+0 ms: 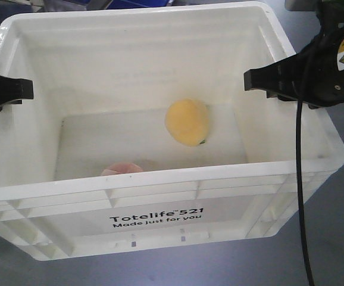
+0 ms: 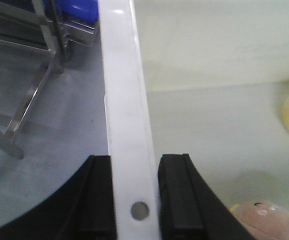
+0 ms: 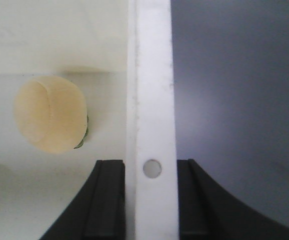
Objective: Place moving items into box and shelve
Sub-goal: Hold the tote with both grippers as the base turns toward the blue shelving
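Left gripper point(image 2: 133, 172) pinches the left rim of the white box point(image 1: 231, 173), one finger on each side. Black print on its front wall reads "Totelife 521 Made just for you". Inside lie the pinkish-brown item point(image 1: 122, 169) and, further right, the orange-yellow ball point(image 1: 187, 122). Right gripper point(image 3: 151, 175) clamps the right rim likewise.

Glossy plastic box point(image 1: 160, 179) (ribbed), matt ball point(image 1: 187, 122) — seamed

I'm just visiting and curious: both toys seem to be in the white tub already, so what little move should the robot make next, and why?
Probably carry the raised box level to the shelf with both arms together. The ball and the pink item already lie inside, and the left gripper and right gripper each appear clamped on opposite rims.
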`<state>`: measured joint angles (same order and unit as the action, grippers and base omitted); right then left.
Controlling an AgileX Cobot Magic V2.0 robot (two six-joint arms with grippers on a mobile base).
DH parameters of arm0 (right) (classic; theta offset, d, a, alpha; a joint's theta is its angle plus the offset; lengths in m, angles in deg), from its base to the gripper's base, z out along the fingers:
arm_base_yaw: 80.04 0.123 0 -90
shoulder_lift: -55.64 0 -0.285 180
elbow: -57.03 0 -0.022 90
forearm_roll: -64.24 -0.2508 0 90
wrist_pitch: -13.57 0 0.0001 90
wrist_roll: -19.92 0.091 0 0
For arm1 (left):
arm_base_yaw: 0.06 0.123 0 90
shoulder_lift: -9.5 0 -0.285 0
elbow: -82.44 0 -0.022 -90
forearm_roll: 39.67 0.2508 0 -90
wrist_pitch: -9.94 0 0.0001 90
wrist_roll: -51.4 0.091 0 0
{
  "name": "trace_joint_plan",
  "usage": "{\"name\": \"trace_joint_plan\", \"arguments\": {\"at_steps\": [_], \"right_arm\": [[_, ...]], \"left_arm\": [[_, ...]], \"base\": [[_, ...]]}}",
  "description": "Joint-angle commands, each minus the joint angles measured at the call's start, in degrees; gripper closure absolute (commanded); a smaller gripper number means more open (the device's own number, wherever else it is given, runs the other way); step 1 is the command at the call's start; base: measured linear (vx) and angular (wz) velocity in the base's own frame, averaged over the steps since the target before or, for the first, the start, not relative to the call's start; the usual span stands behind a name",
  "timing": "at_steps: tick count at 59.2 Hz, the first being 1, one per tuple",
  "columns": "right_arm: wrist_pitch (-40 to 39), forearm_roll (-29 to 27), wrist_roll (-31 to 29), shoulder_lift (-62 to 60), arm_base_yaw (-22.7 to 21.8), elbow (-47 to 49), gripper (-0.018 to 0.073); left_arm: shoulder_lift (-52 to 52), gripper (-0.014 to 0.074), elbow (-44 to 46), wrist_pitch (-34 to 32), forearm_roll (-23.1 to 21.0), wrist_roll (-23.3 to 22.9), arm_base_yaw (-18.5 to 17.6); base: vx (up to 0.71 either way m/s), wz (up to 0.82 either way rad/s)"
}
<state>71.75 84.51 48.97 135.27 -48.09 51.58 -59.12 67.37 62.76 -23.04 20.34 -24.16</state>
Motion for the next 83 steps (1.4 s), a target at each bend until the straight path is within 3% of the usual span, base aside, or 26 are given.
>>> {"name": "trace_joint_plan", "arguments": {"at_steps": [1,41,83], "right_arm": [[-4.8,5.4,0.0,-2.4,-0.4,2.2,0.0502],[-4.8,5.4,0.0,-2.4,-0.4,2.2,0.0502],[-4.8,5.4,0.0,-2.4,-0.4,2.2,0.0502]], "left_arm": [[1.8,0.0449,2.5,-5.4,4.2,0.3,-0.2],[1.8,0.0449,2.5,-5.4,4.2,0.3,-0.2],[1.8,0.0449,2.5,-5.4,4.2,0.3,-0.2]], "base": [[0.13,-0.50],[0.16,-0.44],[0.27,-0.11]]}}
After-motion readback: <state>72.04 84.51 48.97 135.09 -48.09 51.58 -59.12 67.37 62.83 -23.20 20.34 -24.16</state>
